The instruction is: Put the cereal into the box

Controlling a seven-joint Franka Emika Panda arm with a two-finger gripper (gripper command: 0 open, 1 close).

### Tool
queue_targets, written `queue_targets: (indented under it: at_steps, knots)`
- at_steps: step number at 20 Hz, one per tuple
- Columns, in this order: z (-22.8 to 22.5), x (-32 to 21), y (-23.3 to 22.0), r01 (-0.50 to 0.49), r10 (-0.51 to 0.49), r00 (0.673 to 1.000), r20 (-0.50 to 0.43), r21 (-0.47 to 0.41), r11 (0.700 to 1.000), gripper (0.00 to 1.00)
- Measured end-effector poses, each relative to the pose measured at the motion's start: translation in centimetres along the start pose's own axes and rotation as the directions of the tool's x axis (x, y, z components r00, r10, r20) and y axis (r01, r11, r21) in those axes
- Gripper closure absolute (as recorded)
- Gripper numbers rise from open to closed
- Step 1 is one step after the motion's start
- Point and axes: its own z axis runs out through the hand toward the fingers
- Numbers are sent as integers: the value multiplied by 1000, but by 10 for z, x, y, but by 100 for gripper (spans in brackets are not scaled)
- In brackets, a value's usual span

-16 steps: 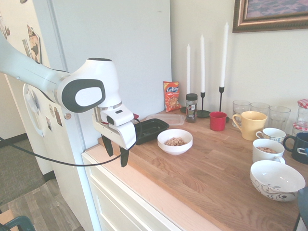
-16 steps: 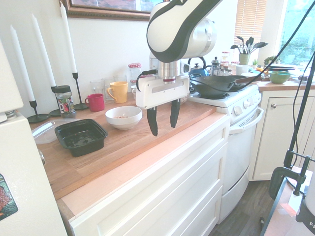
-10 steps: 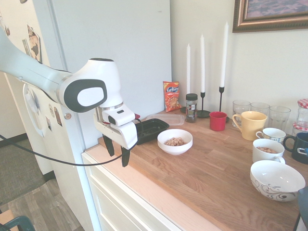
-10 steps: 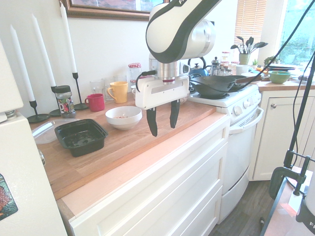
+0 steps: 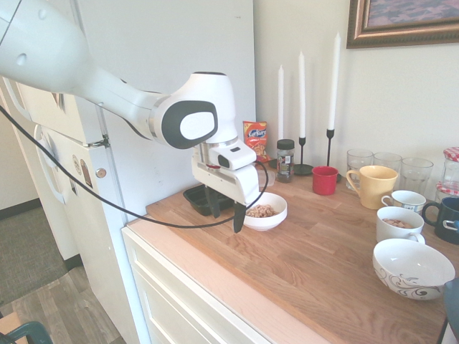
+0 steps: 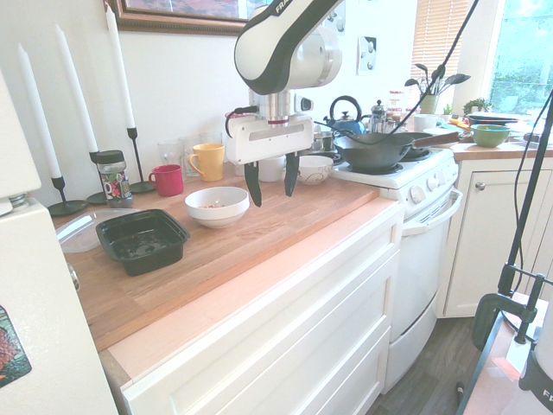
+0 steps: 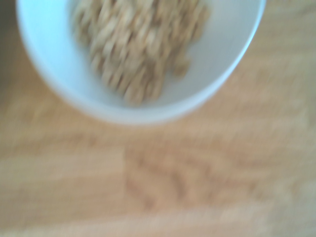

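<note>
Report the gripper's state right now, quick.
Gripper: open, holding nothing; it hangs pointing down above the counter beside the white bowl of cereal.

3 white candles (image 5: 302,84), red mug (image 5: 325,180), yellow mug (image 5: 373,185), orange snack bag (image 5: 254,142) on the wooden counter (image 5: 315,265)

3 candles (image 5: 301,84), 3 glasses (image 5: 388,166), 2 white bowls (image 5: 262,211), 1 blk box (image 6: 142,240)
</note>
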Motion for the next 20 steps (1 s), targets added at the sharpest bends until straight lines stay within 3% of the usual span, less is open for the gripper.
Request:
queue_targets:
  at_steps: [4,10,20]
  knots:
    - [-1,52,-24,-36,36,999,-10,-7,999,0]
    - [35,95,-60,-48,48,999,-4,-34,998,0]
    - [82,113,-62,-68,70,997,36,-63,996,0]
